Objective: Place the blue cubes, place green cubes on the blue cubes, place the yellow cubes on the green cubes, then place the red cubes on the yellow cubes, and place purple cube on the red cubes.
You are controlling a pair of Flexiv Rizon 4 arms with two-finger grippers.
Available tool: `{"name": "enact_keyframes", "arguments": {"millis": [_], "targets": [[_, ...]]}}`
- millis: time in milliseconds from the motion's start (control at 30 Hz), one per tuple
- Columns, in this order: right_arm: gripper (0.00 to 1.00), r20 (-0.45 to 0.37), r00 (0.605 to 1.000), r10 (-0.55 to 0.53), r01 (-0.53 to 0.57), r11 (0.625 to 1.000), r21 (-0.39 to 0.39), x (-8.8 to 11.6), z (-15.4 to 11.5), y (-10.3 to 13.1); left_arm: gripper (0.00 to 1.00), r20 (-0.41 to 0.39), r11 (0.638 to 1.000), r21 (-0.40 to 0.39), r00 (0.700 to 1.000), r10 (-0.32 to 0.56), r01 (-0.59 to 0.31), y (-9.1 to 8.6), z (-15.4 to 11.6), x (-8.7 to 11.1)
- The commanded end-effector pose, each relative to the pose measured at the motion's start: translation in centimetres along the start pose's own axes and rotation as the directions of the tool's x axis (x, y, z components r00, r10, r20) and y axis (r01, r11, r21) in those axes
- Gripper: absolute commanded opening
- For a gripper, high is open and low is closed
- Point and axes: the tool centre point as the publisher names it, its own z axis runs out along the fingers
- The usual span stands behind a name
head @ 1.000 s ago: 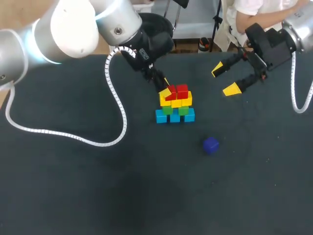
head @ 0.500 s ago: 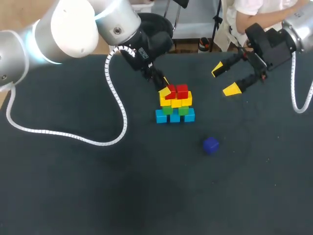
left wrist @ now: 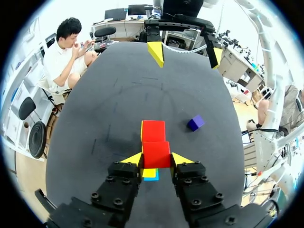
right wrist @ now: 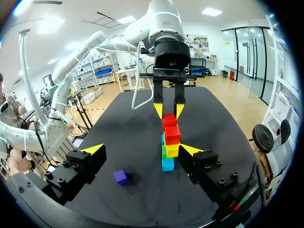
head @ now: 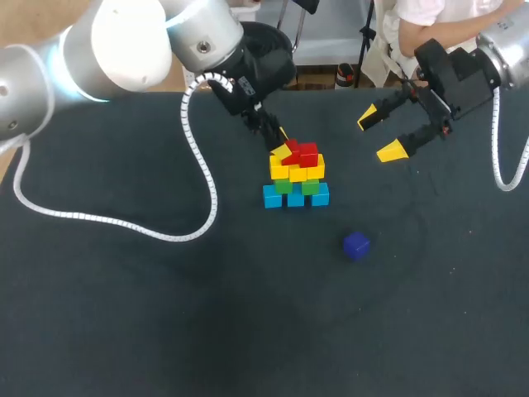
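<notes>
A pyramid of cubes stands mid-table: blue cubes [head: 296, 197] at the bottom, green cubes [head: 297, 186] on them, then yellow cubes [head: 299, 172]. On the yellow row rests one red cube [head: 310, 155]. Beside it a second red cube [head: 291, 151] is slightly tilted, and my left gripper [head: 283, 149] is shut on it; in the left wrist view both yellow tips press the sides of this red cube [left wrist: 156, 152]. The purple cube [head: 356, 246] lies alone in front of the stack, toward the right. My right gripper [head: 382, 134] hangs open and empty at the back right.
The dark table [head: 124, 314] holds nothing else. In the right wrist view the stack [right wrist: 169, 149] stands ahead of my right gripper [right wrist: 142, 149], with the purple cube [right wrist: 121, 176] beside it and my left gripper [right wrist: 168, 110] over the top.
My left arm has shifted a little, and the red cube in its gripper still sits at about the same height and tilt. The right arm and the purple cube have not moved.
</notes>
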Motion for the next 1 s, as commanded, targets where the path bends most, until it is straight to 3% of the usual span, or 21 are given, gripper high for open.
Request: {"name": "enact_keyframes", "arguments": {"millis": [33,1000], "targets": [[1.00,-0.001,1.000,0.000,0.000,1.000,0.003,-0.02,0.02,0.10,0.00,-0.010,1.000,0.012,1.000,-0.002,0.002,0.53,0.08,-0.24],[1.00,-0.001,1.000,0.000,0.000,1.000,0.003,-0.02,0.02,0.10,0.00,-0.020,1.000,0.013,1.000,0.016,-0.016,0.78,-0.05,-0.19]]}}
